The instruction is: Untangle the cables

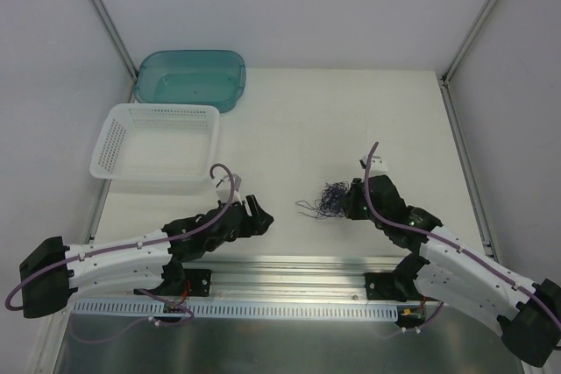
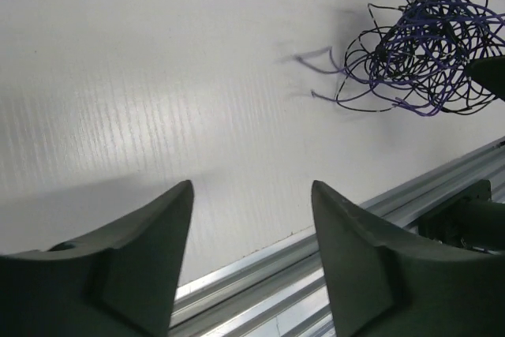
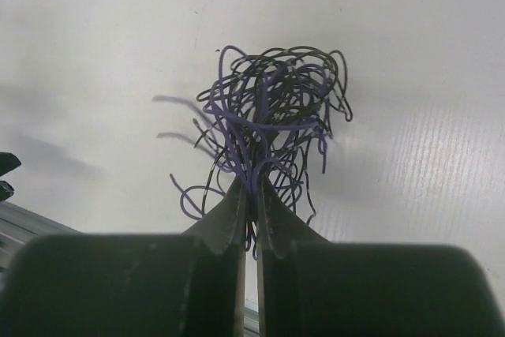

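Many thin cables (image 1: 330, 200), dark blue and black, hang balled in one knot above the table (image 1: 351, 120), right of centre and near its front edge. The knot is about as wide as it is deep, so it shows no clear long axis. A few loose ends stray out of it toward the left arm's side.

The right gripper (image 3: 251, 189) has its fingers pressed together on a bunch of strands at the knot's near edge, and the rest of the knot fans away beyond the tips. The left gripper (image 2: 252, 189) stands wide, holding nothing, low over bare table. From it the knot lies ahead and off to the right, well apart.

So the right arm is the nearer and has the hold. The left, I judge, must reach across to the stray ends to pull against it.

At the far left are a white basket (image 1: 162, 142) and a teal tub (image 1: 188, 85), close together.
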`<state>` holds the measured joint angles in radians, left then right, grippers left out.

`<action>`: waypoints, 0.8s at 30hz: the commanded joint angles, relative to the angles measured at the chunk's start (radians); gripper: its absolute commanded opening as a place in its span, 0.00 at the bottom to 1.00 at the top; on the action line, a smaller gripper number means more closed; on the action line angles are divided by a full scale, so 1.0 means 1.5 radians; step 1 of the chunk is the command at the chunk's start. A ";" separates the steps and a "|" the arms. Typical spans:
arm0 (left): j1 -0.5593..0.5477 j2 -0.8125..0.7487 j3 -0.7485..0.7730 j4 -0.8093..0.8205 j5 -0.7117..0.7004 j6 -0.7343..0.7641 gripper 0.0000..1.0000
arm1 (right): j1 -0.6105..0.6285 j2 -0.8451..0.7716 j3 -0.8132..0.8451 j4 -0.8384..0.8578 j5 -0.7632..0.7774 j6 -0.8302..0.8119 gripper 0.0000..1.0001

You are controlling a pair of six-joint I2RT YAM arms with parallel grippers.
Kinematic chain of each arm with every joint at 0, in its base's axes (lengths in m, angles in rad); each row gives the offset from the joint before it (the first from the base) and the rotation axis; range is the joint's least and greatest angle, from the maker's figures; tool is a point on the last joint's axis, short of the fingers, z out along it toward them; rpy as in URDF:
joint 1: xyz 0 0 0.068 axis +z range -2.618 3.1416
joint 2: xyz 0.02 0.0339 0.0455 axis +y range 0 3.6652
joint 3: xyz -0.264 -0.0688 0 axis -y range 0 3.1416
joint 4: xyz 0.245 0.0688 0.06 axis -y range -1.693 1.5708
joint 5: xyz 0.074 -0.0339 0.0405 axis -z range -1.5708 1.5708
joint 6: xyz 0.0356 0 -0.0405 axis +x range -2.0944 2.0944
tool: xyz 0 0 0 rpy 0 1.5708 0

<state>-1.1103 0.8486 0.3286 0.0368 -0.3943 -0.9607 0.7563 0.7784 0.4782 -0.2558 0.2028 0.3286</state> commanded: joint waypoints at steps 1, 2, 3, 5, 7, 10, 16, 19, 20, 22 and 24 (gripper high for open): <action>0.010 -0.018 0.017 -0.014 0.012 -0.019 0.65 | 0.000 -0.008 0.003 0.018 -0.007 -0.008 0.01; 0.010 -0.016 0.021 -0.013 0.018 -0.001 0.68 | -0.001 -0.006 0.002 0.024 -0.013 -0.008 0.01; 0.010 -0.005 0.025 -0.010 0.028 0.008 0.70 | -0.001 -0.004 0.003 0.028 -0.026 -0.003 0.01; 0.009 0.011 0.038 0.019 0.066 0.051 0.71 | 0.000 0.004 0.005 0.041 -0.035 0.001 0.01; 0.009 0.050 0.048 0.049 0.090 0.075 0.71 | 0.001 0.008 0.007 0.050 -0.048 0.010 0.01; 0.009 0.117 0.078 0.068 0.109 0.084 0.71 | 0.002 0.013 0.016 0.055 -0.060 0.009 0.01; 0.009 0.270 0.180 0.083 0.119 0.188 0.67 | 0.010 0.019 0.022 0.072 -0.104 -0.029 0.01; 0.012 0.329 0.224 0.091 0.152 0.292 0.61 | 0.016 0.021 0.025 0.077 -0.127 -0.044 0.01; 0.015 0.351 0.233 0.092 0.168 0.331 0.60 | 0.018 0.020 0.025 0.078 -0.129 -0.053 0.01; 0.031 0.370 0.254 0.095 0.235 0.358 0.58 | 0.021 0.020 0.027 0.078 -0.150 -0.060 0.01; 0.043 0.392 0.267 0.099 0.289 0.390 0.54 | 0.026 0.016 0.029 0.078 -0.153 -0.066 0.01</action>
<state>-1.0710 1.4063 0.6819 0.1524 -0.1131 -0.5262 0.7845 0.8104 0.4786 -0.1905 0.0200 0.2691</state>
